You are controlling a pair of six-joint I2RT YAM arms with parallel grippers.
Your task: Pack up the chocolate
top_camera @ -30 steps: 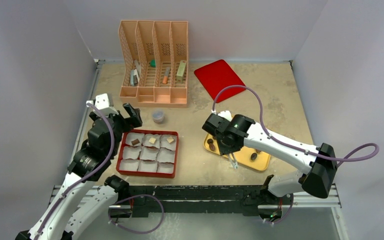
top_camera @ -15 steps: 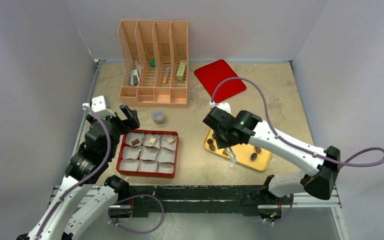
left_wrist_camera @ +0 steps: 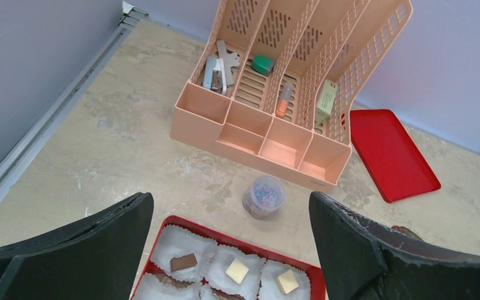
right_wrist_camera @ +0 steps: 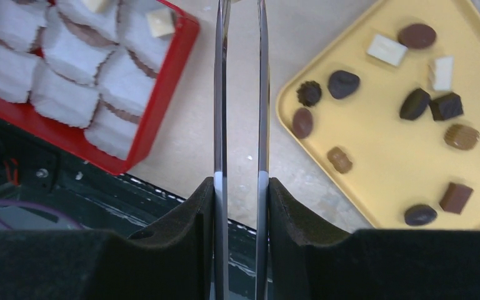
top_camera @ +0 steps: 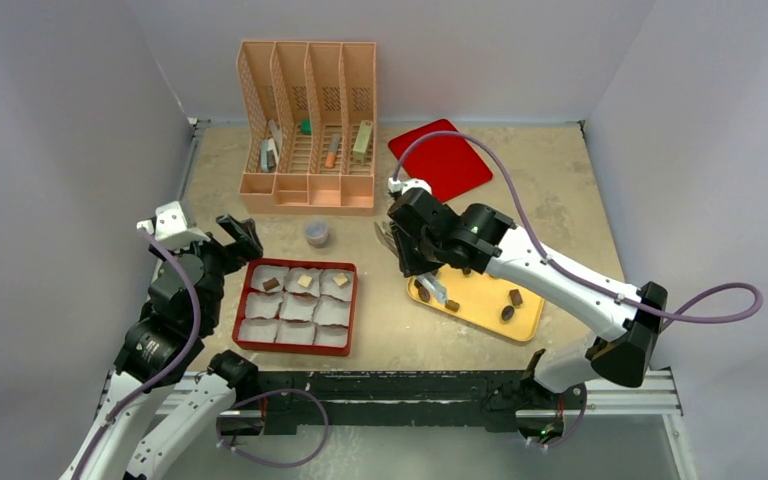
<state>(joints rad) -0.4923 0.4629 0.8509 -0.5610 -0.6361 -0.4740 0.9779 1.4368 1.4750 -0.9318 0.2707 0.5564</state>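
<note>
Where the top camera looks down, most of the chocolate (top_camera: 508,313) lies on the yellow tray (top_camera: 480,305), with three pieces in the far row of the red box (top_camera: 295,349) at the tray's nine o'clock. The right claw (top_camera: 400,245) hangs above the tray's ten o'clock corner, the left claw (top_camera: 210,238) at the box's ten o'clock. The left wrist view shows that claw gaping wide, holding nothing. In the right wrist view, the right claw is clamped on tweezers (right_wrist_camera: 220,94). Their blades stand slightly apart and their tips are out of frame.
</note>
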